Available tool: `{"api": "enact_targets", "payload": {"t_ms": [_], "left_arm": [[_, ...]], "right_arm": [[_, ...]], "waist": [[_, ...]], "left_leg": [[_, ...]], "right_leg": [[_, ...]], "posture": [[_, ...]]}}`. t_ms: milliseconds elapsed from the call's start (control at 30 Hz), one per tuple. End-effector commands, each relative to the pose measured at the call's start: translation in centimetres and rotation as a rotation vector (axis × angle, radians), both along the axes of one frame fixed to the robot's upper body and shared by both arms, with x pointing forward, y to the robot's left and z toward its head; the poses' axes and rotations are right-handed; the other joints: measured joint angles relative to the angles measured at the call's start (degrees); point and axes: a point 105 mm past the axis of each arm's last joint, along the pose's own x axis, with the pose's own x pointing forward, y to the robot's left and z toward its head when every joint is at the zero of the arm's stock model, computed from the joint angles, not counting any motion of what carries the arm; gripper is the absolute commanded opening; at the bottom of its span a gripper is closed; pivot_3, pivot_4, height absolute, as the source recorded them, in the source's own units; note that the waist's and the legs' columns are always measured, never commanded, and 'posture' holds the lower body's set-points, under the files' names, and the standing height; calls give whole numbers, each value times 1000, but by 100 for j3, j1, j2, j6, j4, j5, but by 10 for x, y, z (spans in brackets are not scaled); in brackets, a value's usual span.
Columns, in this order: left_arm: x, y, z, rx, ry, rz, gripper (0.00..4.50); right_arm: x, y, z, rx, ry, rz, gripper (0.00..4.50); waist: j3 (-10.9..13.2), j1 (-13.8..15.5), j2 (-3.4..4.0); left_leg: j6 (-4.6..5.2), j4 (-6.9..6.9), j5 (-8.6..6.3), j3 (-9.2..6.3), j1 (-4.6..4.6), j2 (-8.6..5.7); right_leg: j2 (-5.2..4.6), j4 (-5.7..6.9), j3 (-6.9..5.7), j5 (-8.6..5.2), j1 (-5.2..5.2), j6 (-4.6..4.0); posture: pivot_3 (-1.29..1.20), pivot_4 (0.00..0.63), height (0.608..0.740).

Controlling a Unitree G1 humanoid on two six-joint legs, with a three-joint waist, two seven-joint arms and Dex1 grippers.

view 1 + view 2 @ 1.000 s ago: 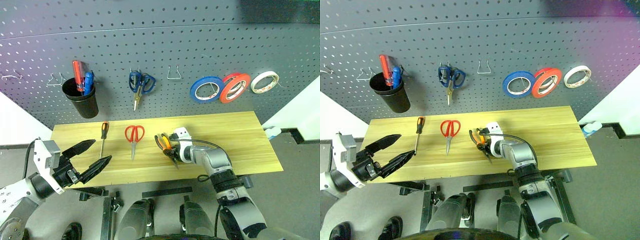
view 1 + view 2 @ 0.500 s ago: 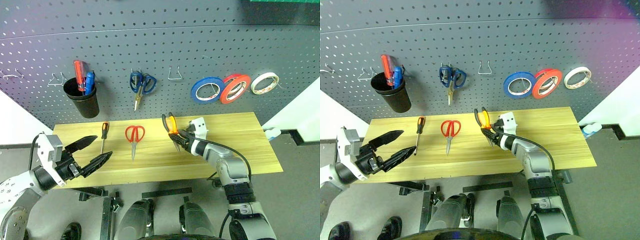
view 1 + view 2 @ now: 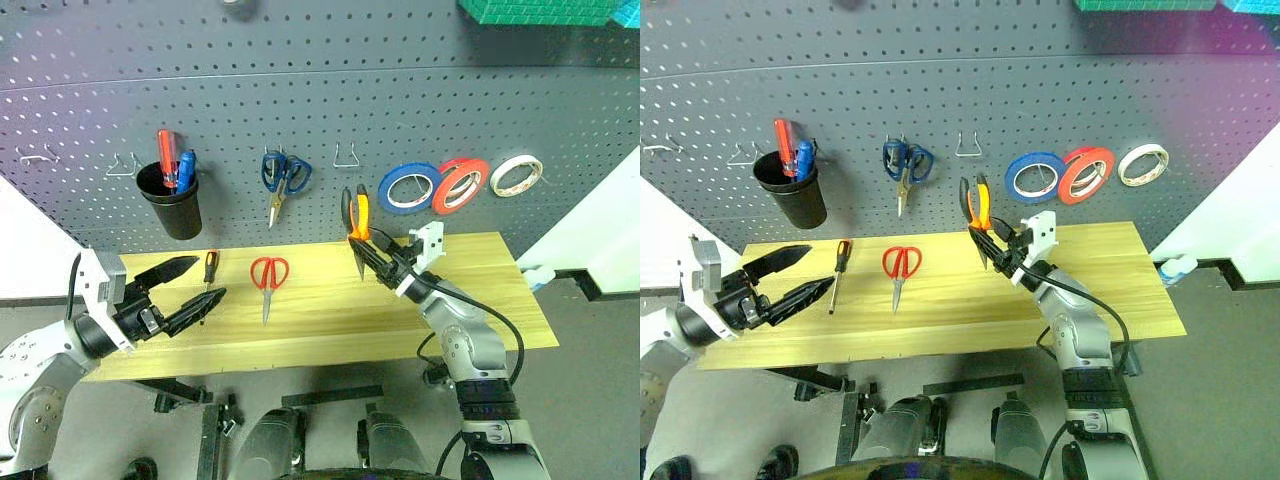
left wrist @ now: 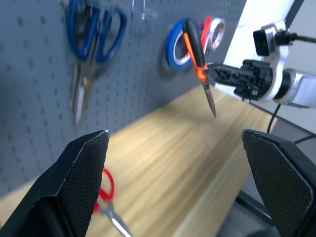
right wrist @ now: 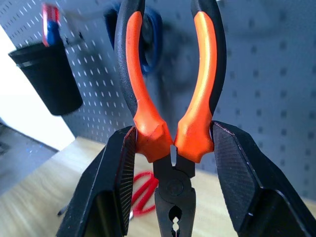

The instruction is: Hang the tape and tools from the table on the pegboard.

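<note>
From the head views, the right gripper (image 3: 372,252) is clamped on the pliers (image 3: 353,216), handles up, just below the empty hook (image 3: 346,154) on the pegboard (image 3: 420,110). The blue tape (image 3: 409,186) already hangs beside it. The left gripper (image 3: 190,291) hovers with jaws wide apart, the screwdriver (image 3: 209,271) and red scissors (image 3: 267,277) lying on the table (image 3: 480,300) just beyond them.

In the left wrist view, nothing sits between the spread jaws.

In the right wrist view, the jaws pinch the handles near the pivot. I'd keep the handles spread and thread one over the hook before letting go.
</note>
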Motion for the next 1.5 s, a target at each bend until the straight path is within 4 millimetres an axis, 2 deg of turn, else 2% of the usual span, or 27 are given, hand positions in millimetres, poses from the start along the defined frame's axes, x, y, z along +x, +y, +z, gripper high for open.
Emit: {"api": "enact_targets", "payload": {"t_ms": [33, 267, 733, 1067, 1500], "left_arm": [[4, -3, 14, -29, -49, -16, 4500], [12, -3, 25, -66, -95, -7, 4500], [18, -1, 28, -92, -132, 27, 4500], [12, -3, 20, -87, -111, 26, 4500], [0, -2, 18, -75, -87, 37, 4500]], "right_arm": [[2, 6, 36, 26, -154, 18, 2024], [19, 5, 63, 49, -232, -23, 2024], [52, 40, 114, 142, -352, -33, 2024], [77, 58, 132, 165, -399, -99, 2024], [100, 59, 137, 174, -394, -193, 2024]], "waist": [[-43, -17, -1], [-137, -142, 1], [-152, -110, -3], [-169, -134, -1], [-170, -107, 0]], "left_leg": [[0, 0, 0, 0, 1, 0], [-8, 11, 7, -1, 8, 2], [-15, 79, 11, -1, 9, 22], [-20, 85, 14, 1, 9, 38], [-25, 85, 17, 1, 9, 39]], "right_leg": [[1, 1, 0, 0, 0, 0], [3, 28, 4, 2, -1, -3], [28, 98, 7, 10, -2, -20], [45, 113, 7, 18, -11, -34], [47, 114, 7, 20, -10, -37]], "posture": [[-13, 0, 723], [-4, 0, 723], [38, 0, 723], [65, 0, 723], [120, 13, 723]]}}
